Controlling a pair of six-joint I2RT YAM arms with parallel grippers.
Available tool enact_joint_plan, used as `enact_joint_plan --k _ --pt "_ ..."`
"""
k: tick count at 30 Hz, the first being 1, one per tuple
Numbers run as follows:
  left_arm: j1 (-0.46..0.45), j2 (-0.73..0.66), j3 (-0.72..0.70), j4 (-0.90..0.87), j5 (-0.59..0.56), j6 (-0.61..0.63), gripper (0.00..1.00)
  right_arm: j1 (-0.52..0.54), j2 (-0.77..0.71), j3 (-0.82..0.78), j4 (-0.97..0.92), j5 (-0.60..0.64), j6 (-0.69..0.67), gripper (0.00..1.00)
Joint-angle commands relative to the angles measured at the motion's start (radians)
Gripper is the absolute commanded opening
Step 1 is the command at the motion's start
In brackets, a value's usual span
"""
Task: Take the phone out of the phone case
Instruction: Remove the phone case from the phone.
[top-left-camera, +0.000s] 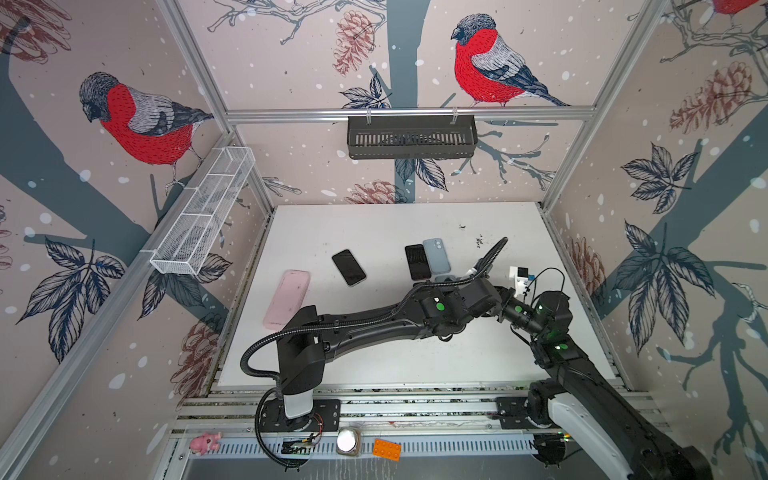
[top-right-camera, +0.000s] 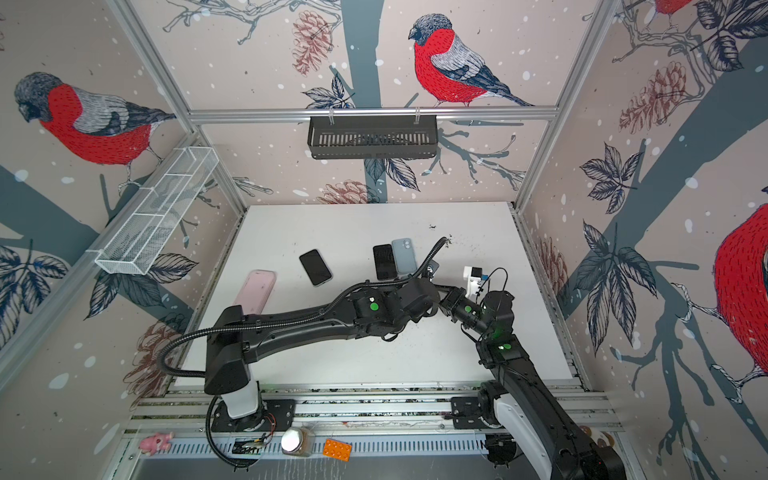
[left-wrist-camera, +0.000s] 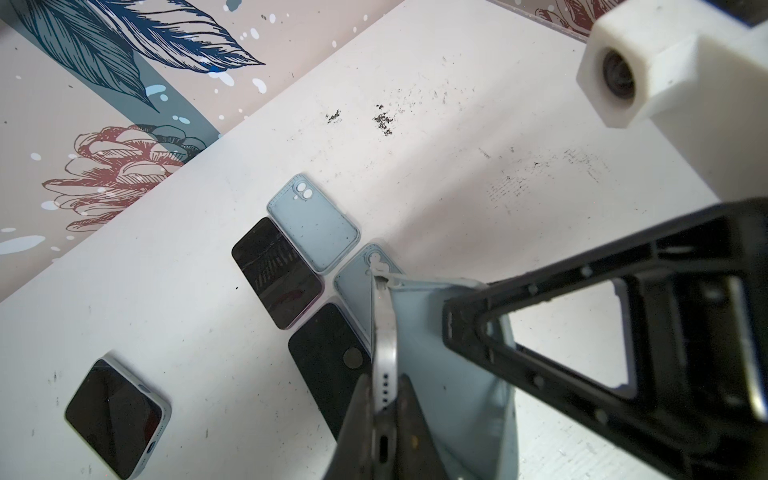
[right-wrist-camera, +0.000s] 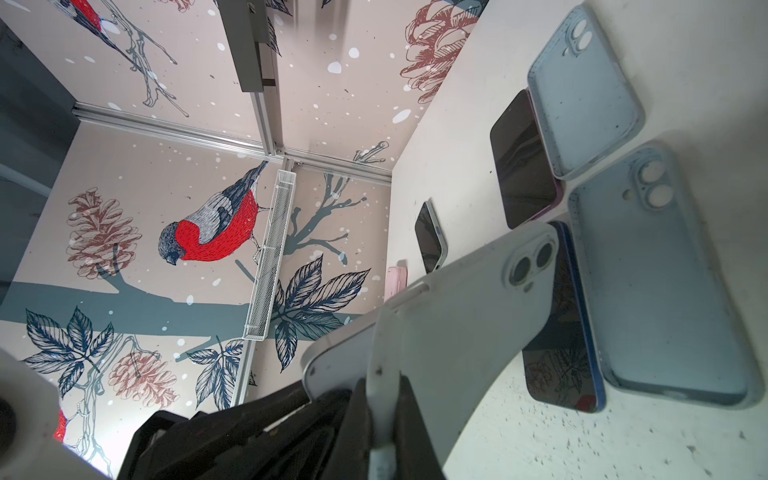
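The white table (top-left-camera: 374, 361) is open along its far, right and front edges. A pink case (top-left-camera: 286, 297) lies by the left edge. A black phone lies apart, to the left; mid-table, two dark phones (left-wrist-camera: 276, 270) and two empty blue cases (left-wrist-camera: 316, 224) crowd just beyond the grippers. The left gripper (left-wrist-camera: 384, 399) clamps the raised phone (left-wrist-camera: 384, 332) by its bottom end. The right gripper (right-wrist-camera: 380, 399) pinches the phone case (right-wrist-camera: 457, 316), which gapes off the phone.

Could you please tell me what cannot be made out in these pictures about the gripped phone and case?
- Top views: the left arm covers the left pincer, the right pincer and what they hold.
- Left wrist view: the phone shows edge-on; its screen is unseen.
- Right wrist view: the phone case hides how far out the phone is.
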Motion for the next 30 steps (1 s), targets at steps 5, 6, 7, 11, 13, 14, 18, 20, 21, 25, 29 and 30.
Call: enact_joint_plan --k 5,6,7,11,13,14,18,20,21,25,29,30 --pt "-0.001 -0.064 -0.015 -0.013 0.066 0.019 0.00 0.003 -0.029 0.030 -0.009 0.039 -0.054 0.00" --pt "-0.001 -0.076 -0.019 -0.003 0.073 0.026 0.00 0.006 -0.033 0.032 -0.021 0.046 -0.064 0.00" --pt "-0.001 -0.088 -0.025 0.009 0.080 0.036 0.00 0.008 -0.037 0.032 -0.028 0.051 -0.068 0.00" --pt "-0.002 -0.161 -0.067 0.076 0.083 0.072 0.00 0.011 -0.044 0.019 -0.060 0.080 -0.091 0.00" --pt "-0.001 -0.206 -0.104 0.123 0.095 0.104 0.00 0.011 -0.041 0.001 -0.051 0.088 -0.086 0.00" --pt "-0.001 -0.230 -0.126 0.145 0.100 0.119 0.00 0.010 -0.039 -0.007 -0.044 0.091 -0.082 0.00" --pt "-0.003 -0.315 -0.203 0.215 0.133 0.191 0.00 0.009 -0.027 -0.030 -0.018 0.110 -0.061 0.00" --pt "-0.007 -0.355 -0.240 0.244 0.150 0.224 0.00 0.009 -0.021 -0.035 -0.008 0.118 -0.051 0.00" --pt "-0.010 -0.372 -0.260 0.255 0.145 0.236 0.00 0.010 -0.018 -0.037 -0.007 0.121 -0.047 0.00" --pt "-0.012 -0.437 -0.330 0.299 0.138 0.284 0.00 0.005 -0.011 -0.041 0.000 0.133 -0.036 0.00" --pt "-0.012 -0.489 -0.375 0.316 0.113 0.317 0.00 -0.001 -0.004 -0.043 0.000 0.150 -0.033 0.00" --pt "-0.012 -0.503 -0.385 0.317 0.106 0.324 0.00 -0.001 0.000 -0.044 0.001 0.152 -0.032 0.00"
